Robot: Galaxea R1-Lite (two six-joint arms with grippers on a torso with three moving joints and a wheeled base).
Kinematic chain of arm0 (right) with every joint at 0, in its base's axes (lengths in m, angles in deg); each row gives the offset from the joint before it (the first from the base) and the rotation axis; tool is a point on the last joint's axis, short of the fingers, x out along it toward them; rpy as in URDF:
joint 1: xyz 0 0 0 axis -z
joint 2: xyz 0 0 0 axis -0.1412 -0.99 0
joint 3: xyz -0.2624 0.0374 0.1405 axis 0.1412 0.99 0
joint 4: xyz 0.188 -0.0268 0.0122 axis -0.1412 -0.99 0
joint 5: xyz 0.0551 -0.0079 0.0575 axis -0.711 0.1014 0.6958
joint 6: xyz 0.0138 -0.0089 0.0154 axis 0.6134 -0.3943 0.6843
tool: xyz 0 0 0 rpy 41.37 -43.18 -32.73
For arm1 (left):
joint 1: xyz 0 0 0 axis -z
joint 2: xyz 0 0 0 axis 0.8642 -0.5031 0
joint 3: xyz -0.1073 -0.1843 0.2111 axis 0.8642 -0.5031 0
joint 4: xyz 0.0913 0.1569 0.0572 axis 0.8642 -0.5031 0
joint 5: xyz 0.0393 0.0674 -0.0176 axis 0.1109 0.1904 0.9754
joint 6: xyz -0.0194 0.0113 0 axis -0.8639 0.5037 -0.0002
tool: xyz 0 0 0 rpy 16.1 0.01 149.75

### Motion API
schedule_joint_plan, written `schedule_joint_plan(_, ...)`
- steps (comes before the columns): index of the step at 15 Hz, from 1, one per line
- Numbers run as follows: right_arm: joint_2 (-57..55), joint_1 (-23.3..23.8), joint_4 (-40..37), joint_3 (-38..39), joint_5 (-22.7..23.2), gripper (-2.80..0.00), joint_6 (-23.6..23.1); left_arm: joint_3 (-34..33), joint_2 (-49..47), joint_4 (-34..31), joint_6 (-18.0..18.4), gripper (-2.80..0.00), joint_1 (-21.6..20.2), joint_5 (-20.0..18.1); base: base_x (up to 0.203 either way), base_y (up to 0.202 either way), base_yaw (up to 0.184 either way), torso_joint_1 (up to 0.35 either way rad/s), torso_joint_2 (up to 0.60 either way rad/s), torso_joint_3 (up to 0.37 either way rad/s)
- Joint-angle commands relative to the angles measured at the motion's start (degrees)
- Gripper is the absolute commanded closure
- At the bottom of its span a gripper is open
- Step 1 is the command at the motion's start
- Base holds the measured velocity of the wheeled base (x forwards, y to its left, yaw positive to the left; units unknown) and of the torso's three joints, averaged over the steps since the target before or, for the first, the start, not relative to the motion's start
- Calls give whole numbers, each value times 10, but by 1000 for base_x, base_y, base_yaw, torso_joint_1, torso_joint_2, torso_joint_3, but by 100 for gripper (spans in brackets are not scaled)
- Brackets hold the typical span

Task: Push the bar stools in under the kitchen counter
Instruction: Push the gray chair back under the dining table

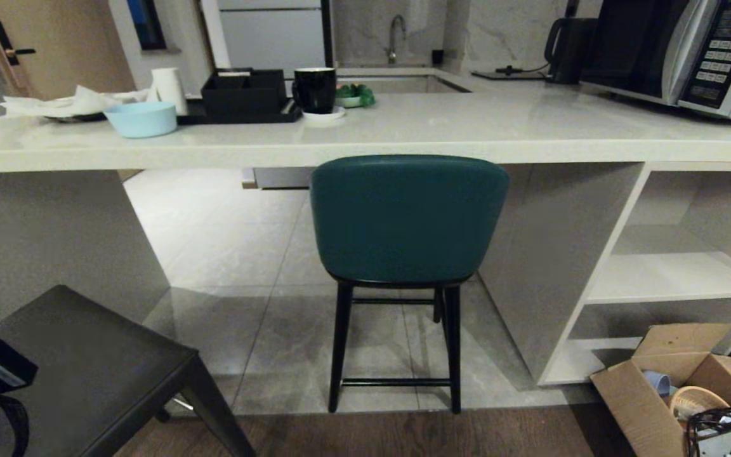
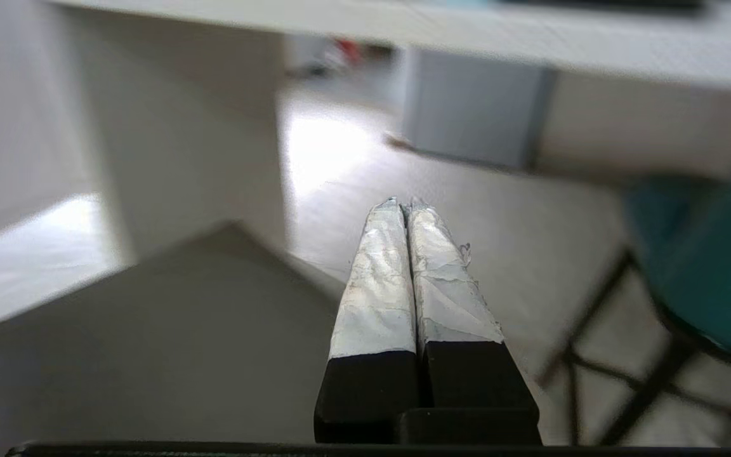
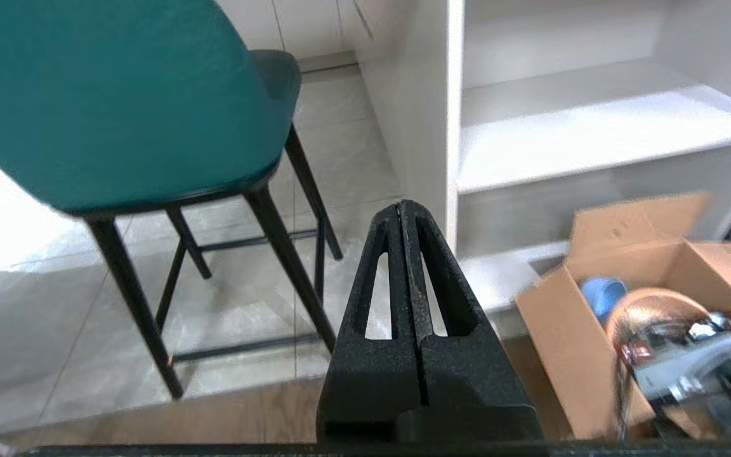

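The teal bar stool (image 1: 407,219) stands at the middle of the kitchen counter (image 1: 467,136), its curved back just below the counter's front edge and its black legs on the tiles. The dark grey bar stool (image 1: 86,362) is nearer to me at the lower left, out from under the counter. My left gripper (image 2: 403,204) is shut and empty, its white-taped fingers hovering over the grey stool's seat (image 2: 150,330). My right gripper (image 3: 403,204) is shut and empty too. It hangs low to the right of the teal stool (image 3: 118,101), touching nothing.
An open cardboard box (image 1: 664,381) of odds and ends sits on the floor at the lower right, before the white shelf unit (image 1: 670,273). A blue bowl (image 1: 140,119), a black mug (image 1: 315,89) and a microwave (image 1: 683,51) stand on the counter. The counter's slab side panel (image 1: 48,235) is at the left.
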Motion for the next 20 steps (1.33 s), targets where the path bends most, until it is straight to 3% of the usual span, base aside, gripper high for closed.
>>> schedule_joint_plan(1, 36, 4, -12, 8, 0, 0, 0, -11, 46, 4, 4, 0, -30, 2, -198, 0, 0, 7, 12, -2)
schedule_joint_plan(6, 91, 5, -58, 14, 2, 0, -1, -11, 122, 4, 16, 0, -48, -13, -199, 0, 0, 2, 3, 3)
schedule_joint_plan(8, 94, 5, -58, 8, 3, 0, -1, -6, 142, 10, 27, 0, -79, -19, -198, 0, -1, 0, 3, 6)
schedule_joint_plan(11, 102, 5, -58, 6, 11, 0, -1, -1, 249, -19, 69, 0, -103, -91, -196, 0, -2, 3, 2, -1)
schedule_joint_plan(13, 102, 5, -58, 6, 10, 0, 0, 11, 351, -137, 87, 0, -106, -120, -195, 0, -1, 2, 3, 5)
schedule_joint_plan(16, 103, 5, -58, 7, 9, 0, 0, 40, 463, -415, 77, 0, -109, -130, -198, 0, -1, 0, -1, 2)
schedule_joint_plan(18, 103, 5, -58, 10, 9, 0, 0, 35, 470, -519, 68, 0, -118, -116, -200, 0, -1, 6, 2, -2)
schedule_joint_plan(20, 103, 5, -58, 12, 9, 0, 1, 43, 498, -621, 73, 0, -163, -110, -198, 0, -1, 2, 5, 2)
